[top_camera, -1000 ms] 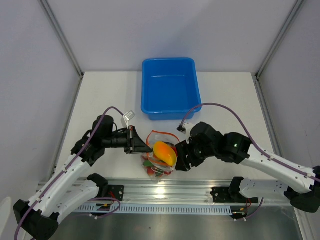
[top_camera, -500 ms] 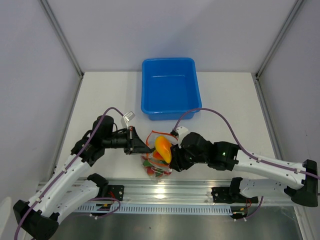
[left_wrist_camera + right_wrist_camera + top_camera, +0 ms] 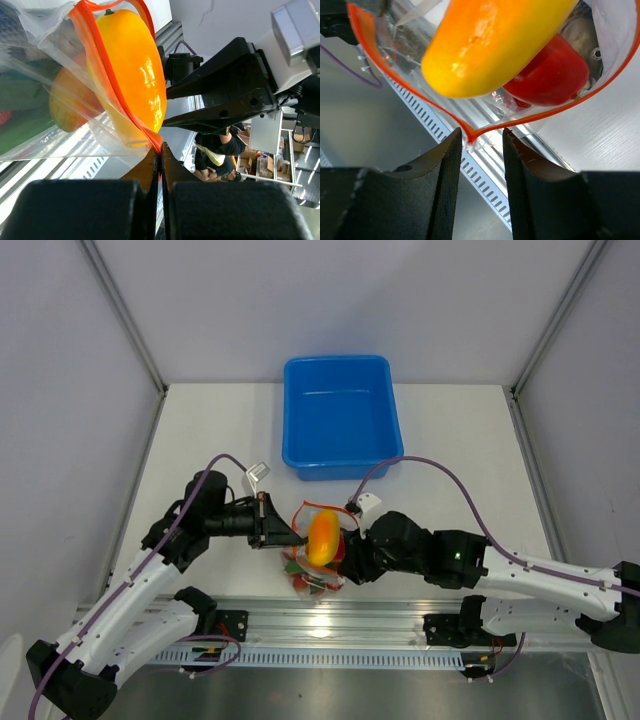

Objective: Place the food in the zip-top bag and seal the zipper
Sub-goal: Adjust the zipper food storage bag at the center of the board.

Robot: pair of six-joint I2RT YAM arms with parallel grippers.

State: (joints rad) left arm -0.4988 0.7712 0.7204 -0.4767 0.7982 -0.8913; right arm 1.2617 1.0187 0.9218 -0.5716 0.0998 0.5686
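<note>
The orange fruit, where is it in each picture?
Top external: the orange fruit is just below the middle, at the mouth of the bag.
Left wrist: the fruit is big, at the upper middle.
Right wrist: the fruit lies across the top, above a red piece.
Shared landmark: the orange-red zipper strip, next to the fruit in every view.

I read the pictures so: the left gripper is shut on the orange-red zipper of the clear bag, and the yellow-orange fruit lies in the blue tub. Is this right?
Not fully. The left gripper is shut on the zipper, but the yellow-orange fruit does not lie in the blue tub. It stands in the mouth of the zip-top bag, as the top external view shows.
</note>
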